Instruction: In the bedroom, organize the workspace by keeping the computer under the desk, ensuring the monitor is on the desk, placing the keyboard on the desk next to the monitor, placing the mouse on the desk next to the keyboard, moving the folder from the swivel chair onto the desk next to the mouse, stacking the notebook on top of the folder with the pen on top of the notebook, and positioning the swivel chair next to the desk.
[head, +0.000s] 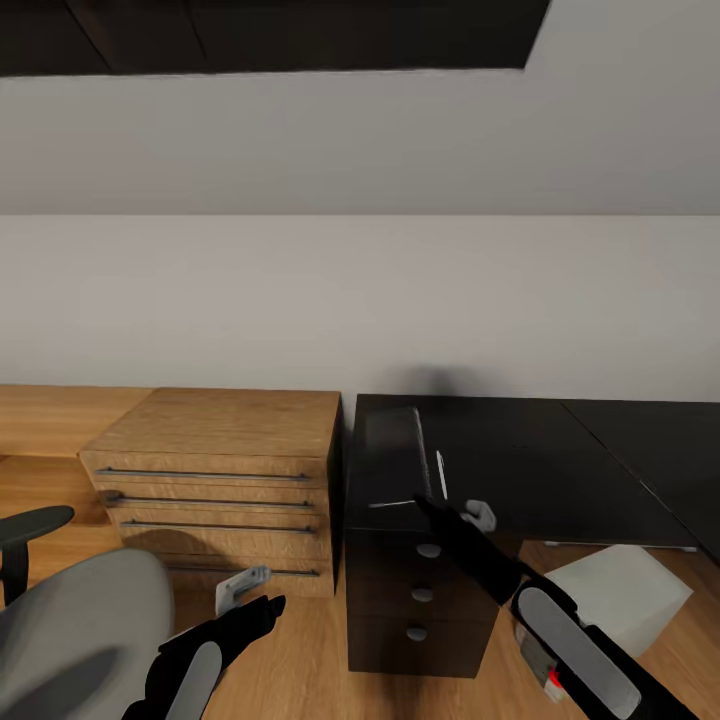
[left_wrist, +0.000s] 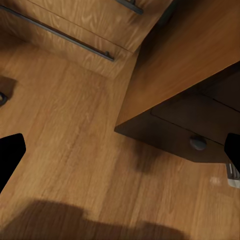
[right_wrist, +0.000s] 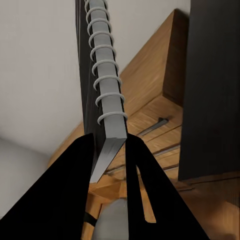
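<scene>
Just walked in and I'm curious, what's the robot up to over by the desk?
The right gripper is shut on the spiral edge of the notebook at the left end of the desk; I can't tell whether it is lifted yet. The pen lies on the desk beside it. The left gripper hangs open and empty over the floor, near the chair.

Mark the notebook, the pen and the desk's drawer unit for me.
notebook (right_wrist: 106, 75): right wrist view, on its spiral-bound spine, clamped by the right gripper.
pen (head: 441, 474): head view, mid-shaft, lying on the black top.
drawer unit (head: 417, 600): head view, on the middle drawer's front.
</scene>
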